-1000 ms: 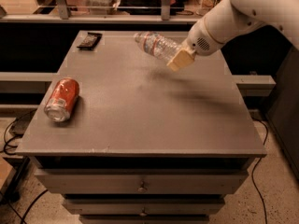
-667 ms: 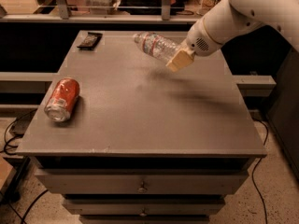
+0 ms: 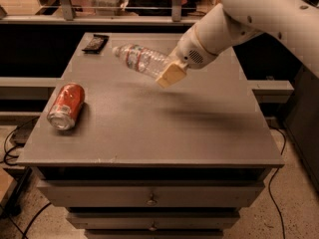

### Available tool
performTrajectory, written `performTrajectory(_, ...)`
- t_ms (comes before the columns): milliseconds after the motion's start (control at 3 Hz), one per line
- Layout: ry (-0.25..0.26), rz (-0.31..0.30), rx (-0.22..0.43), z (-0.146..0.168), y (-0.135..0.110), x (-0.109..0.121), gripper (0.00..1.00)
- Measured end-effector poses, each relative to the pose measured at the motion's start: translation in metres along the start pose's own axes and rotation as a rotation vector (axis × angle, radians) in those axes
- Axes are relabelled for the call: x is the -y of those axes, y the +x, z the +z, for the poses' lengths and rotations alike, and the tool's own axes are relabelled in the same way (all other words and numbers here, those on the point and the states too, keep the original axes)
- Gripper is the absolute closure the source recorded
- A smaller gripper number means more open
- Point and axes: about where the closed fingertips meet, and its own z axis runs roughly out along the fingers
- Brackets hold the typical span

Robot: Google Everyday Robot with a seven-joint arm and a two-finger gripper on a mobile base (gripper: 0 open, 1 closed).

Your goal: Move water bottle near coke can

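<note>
The water bottle [image 3: 138, 59] is a clear crinkled bottle with a white-and-red label band. It is held in the air on its side, cap end pointing left, above the far middle of the table. My gripper [image 3: 167, 72] is shut on the bottle's base end, and its cream-coloured fingers [image 3: 170, 75] show at the bottle's right. The coke can [image 3: 66, 106] is red with a silver rim. It lies on its side near the table's left edge, well to the left of and nearer than the bottle.
A small flat black object [image 3: 95, 43] lies at the table's far left corner. The grey table [image 3: 164, 133] has drawers below its front edge. Cables run on the floor at left and right. A railing stands behind the table.
My gripper has carried the water bottle a little to the left and nearer, toward the can. The can and the black object have not moved.
</note>
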Motion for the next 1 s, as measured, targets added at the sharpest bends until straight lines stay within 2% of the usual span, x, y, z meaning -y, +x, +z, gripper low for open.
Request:
performTrajectory(333,-0.072,-0.058,0.019,0.015,-0.019,-0.031,1.0)
performTrajectory(667,-0.158,-0.079,0.019,0.04,-0.029,-0.061,0.75)
performTrajectory(1000,-0.188,-0.07,0.012,0.053,-0.029,-0.069,0.53)
